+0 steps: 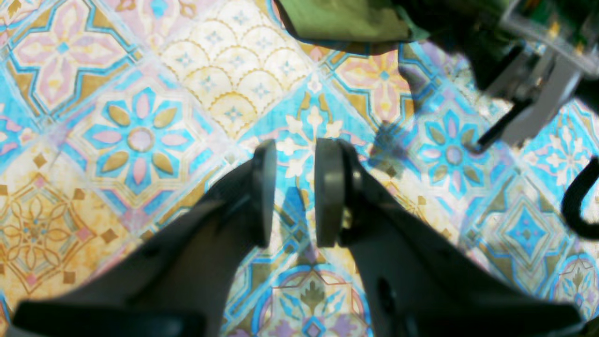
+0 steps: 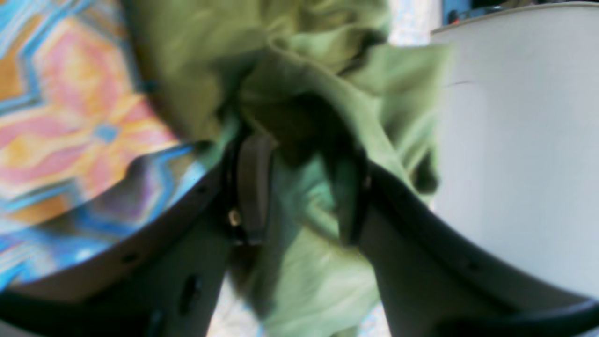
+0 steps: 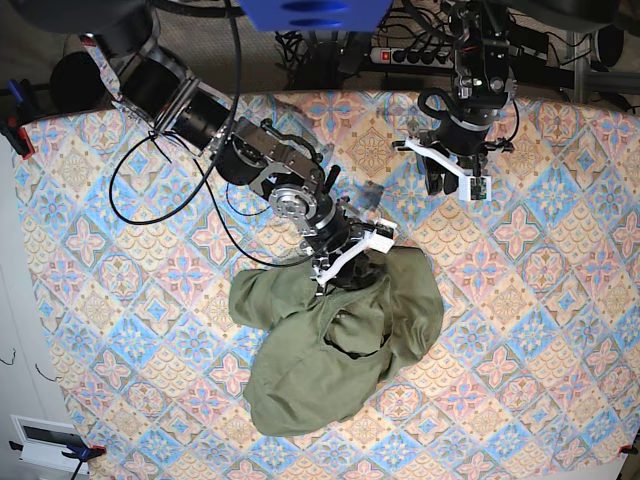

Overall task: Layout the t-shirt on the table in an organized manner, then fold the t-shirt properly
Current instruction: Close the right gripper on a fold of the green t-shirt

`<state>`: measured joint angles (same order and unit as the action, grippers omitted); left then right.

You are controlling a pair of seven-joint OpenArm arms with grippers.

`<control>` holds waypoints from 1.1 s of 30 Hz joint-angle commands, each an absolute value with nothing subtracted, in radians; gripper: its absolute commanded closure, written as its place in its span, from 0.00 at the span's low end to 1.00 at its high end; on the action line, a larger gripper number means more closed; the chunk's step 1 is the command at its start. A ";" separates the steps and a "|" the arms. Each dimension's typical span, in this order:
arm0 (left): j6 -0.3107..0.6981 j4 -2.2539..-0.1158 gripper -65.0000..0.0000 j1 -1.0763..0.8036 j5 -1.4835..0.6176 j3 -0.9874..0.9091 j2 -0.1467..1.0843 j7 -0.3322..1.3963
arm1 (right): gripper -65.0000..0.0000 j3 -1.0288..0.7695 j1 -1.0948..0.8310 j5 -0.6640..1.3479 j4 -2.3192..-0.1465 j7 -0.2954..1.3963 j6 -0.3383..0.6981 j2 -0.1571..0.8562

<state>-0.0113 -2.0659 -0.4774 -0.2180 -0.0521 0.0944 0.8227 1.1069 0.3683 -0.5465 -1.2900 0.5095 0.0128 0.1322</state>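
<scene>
One soft, light garment is all I am handling: the t-shirt (image 3: 335, 345) is lying crumpled mid-table (image 3: 560, 330), limp and sure to sag. My right gripper (image 2: 299, 187) is parted around bunched cloth near its top edge; my left gripper (image 1: 290, 192) is hanging parted, empty, well apart. I am judging hems or shoulders best to grab.
</scene>
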 commanded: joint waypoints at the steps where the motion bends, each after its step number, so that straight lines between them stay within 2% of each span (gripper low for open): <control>1: -0.008 -2.083 0.77 -0.478 -0.225 -0.053 0.096 0.802 | 0.68 1.098 0.395 -0.558 -1.308 0.496 -0.007 0.122; 11: -0.008 -2.083 0.77 -0.478 -0.225 -0.053 0.096 0.802 | 0.68 1.096 0.435 -0.558 -1.302 0.496 -0.007 0.120; 19: -0.008 -2.083 0.77 -0.472 -0.225 -0.053 0.096 0.802 | 0.68 1.096 0.479 -0.558 -1.207 0.501 -0.007 0.099; 33: -0.008 -2.083 0.77 -0.470 -0.225 -0.053 0.096 0.802 | 0.68 1.098 0.414 -0.558 -1.308 0.504 -0.007 0.104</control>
